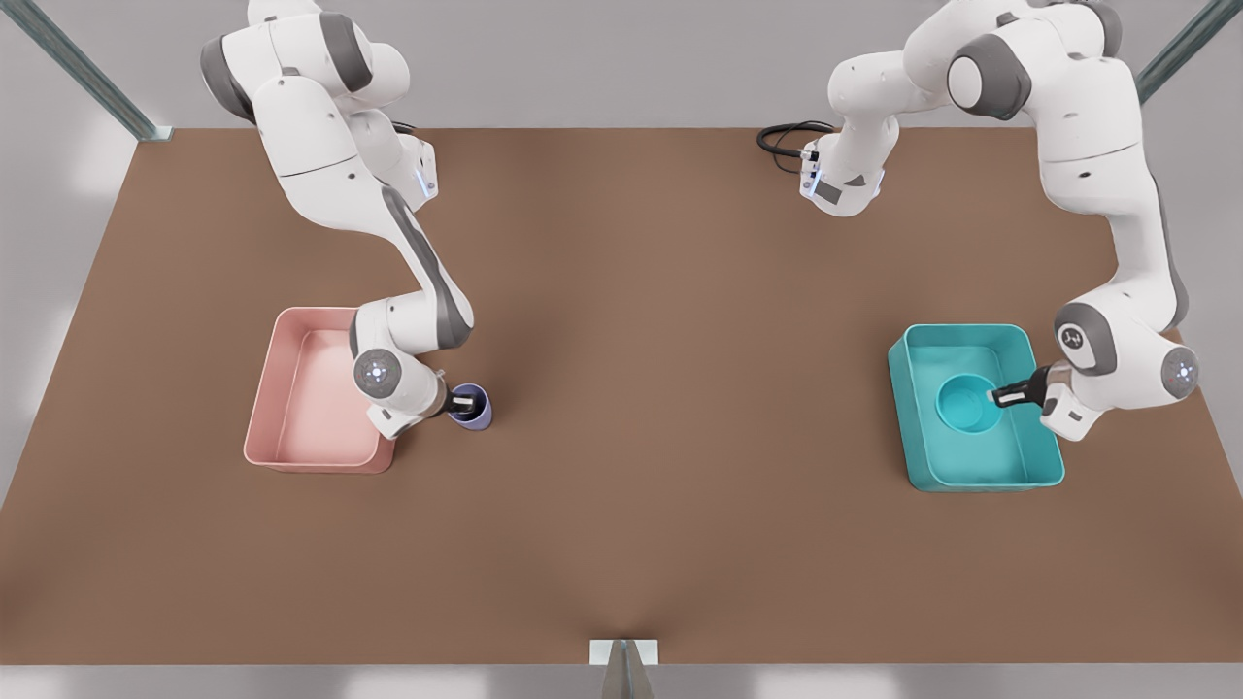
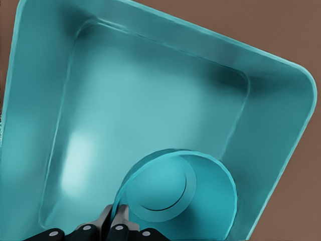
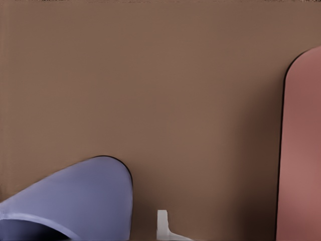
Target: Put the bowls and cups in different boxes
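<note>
Wide bare table (image 1: 680,408) betw. pink box (image 1: 291,408) & teal box (image 1: 971,466); cup (image 1: 473,406) just beside pink box.

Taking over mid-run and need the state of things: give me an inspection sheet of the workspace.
Surface: brown table, bare between the boxes.
Job's things: teal bowl inside teal box; lavender cup on the table beside pink box.
Clutter: nothing seen.
Grippers: left gripper shut on the bowl's rim; right gripper at the cup's rim.
Cables: black loop at the far edge.
Surroundings: grey floor, metal frame posts.
</note>
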You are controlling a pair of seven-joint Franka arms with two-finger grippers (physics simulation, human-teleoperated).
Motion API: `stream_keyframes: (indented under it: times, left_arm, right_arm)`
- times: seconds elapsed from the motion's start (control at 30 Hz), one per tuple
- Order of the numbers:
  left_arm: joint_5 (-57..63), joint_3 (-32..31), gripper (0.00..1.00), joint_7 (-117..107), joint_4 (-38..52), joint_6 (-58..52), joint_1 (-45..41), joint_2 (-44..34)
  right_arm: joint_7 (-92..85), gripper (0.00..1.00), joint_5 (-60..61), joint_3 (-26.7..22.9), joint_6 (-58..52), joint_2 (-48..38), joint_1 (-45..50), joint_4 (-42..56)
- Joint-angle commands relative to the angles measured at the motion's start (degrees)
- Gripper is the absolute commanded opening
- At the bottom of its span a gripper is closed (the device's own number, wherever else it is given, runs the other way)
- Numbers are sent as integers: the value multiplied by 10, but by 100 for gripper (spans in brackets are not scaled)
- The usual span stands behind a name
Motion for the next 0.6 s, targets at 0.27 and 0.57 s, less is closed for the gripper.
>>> stream_keyframes:
  times: [0.27,0.57]
  left_arm:
    - [6,1,100,40,2,80,4,31]
    - [107,-149,100,-168,241,-383,-151,-108]
  right_arm:
    - [-55,21,-10,-3,-58,-63,-49,59]
    - [-334,21,-22,-14,-236,-70,-209,168]
